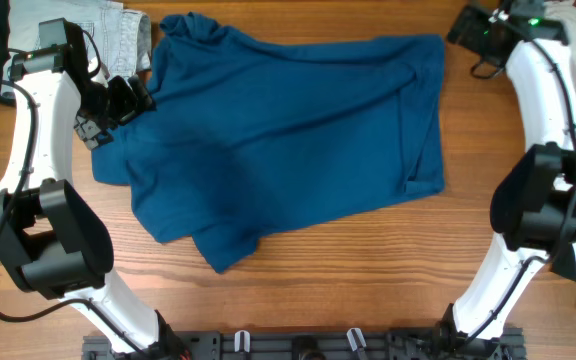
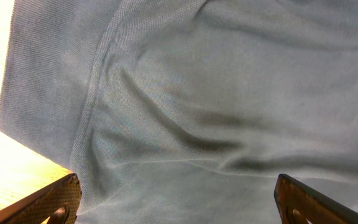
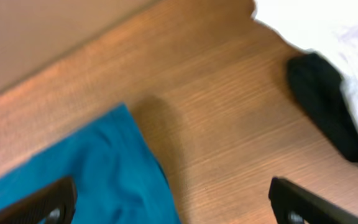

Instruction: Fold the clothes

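While left fingers (image 2: 48, 202) spread wide over the blue top (image 1: 288, 130), right fingers (image 3: 45, 200) gape nearby.

Left arm (image 1: 33, 130), right arm (image 1: 548, 90) outstretched; left fingers (image 2: 48, 202), right fingers (image 3: 42, 202) wide apart.

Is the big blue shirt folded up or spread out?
Spread out. The blue shirt lies wide and wrinkly across the table, one sleeve poking out.

Deep-blue top (image 1: 288, 130) rumpled, partly folded, flat across wooden table
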